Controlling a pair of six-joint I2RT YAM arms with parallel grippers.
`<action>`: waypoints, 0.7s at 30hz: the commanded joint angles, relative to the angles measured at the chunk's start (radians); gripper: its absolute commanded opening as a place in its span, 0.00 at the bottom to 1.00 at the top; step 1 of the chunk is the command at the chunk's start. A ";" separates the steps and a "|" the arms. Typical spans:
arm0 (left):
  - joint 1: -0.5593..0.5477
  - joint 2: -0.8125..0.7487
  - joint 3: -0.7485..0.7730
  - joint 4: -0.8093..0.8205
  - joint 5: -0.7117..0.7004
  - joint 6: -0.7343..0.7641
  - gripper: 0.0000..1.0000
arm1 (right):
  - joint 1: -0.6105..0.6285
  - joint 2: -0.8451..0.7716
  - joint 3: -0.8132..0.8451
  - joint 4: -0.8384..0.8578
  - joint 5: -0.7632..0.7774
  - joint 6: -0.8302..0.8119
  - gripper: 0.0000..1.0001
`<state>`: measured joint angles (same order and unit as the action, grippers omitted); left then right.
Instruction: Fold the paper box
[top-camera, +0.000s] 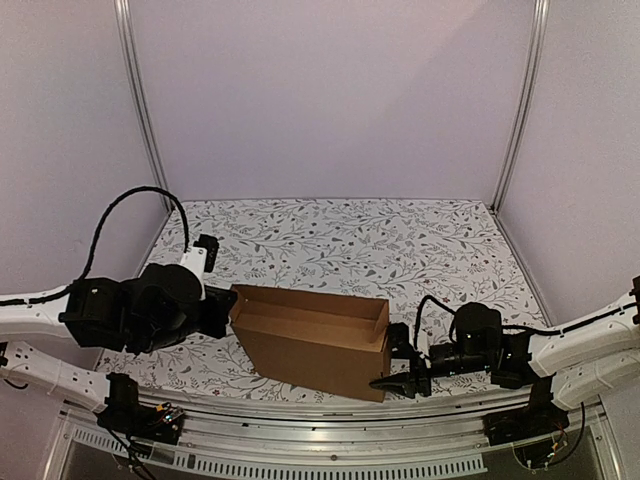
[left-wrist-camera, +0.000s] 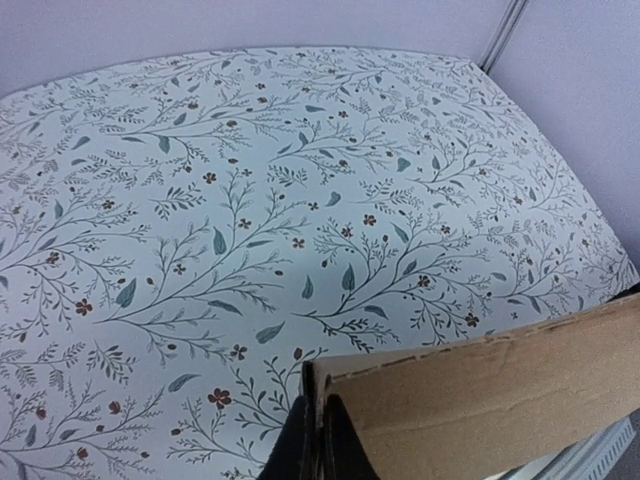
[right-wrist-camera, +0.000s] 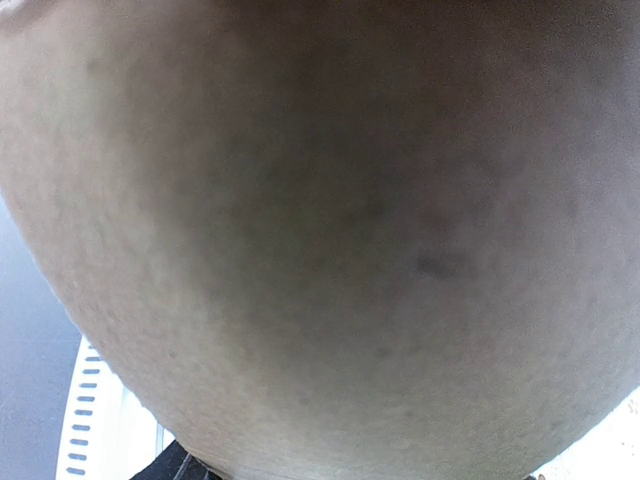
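The paper box (top-camera: 315, 345) is a brown cardboard box standing open-topped on the floral table, near the front edge. My left gripper (top-camera: 228, 305) is at its left end. In the left wrist view that gripper (left-wrist-camera: 322, 405) is shut on the thin upright end wall of the paper box (left-wrist-camera: 480, 400), one dark finger on each side of the wall. My right gripper (top-camera: 397, 360) is against the box's right end with its jaws apart. Blurred cardboard (right-wrist-camera: 320, 230) fills the right wrist view and hides the fingers.
The floral tablecloth (top-camera: 350, 240) stretches behind the box to the back wall. Metal posts (top-camera: 140, 100) and plain walls close in the left and right sides. An aluminium rail (top-camera: 330, 440) runs along the near edge between the arm bases.
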<state>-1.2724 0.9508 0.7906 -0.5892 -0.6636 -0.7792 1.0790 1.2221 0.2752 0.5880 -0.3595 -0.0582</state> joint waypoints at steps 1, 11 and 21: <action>-0.009 0.017 -0.048 -0.296 0.037 0.002 0.08 | 0.002 -0.018 -0.014 -0.014 0.010 0.016 0.25; -0.005 -0.092 -0.073 -0.240 0.058 0.000 0.30 | 0.006 -0.030 -0.021 -0.011 0.012 0.013 0.27; 0.022 -0.100 0.013 -0.157 0.129 0.119 0.43 | 0.009 -0.026 -0.030 0.007 0.010 0.011 0.28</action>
<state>-1.2728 0.8471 0.7544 -0.7948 -0.5877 -0.7330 1.0805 1.2095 0.2619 0.5838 -0.3531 -0.0532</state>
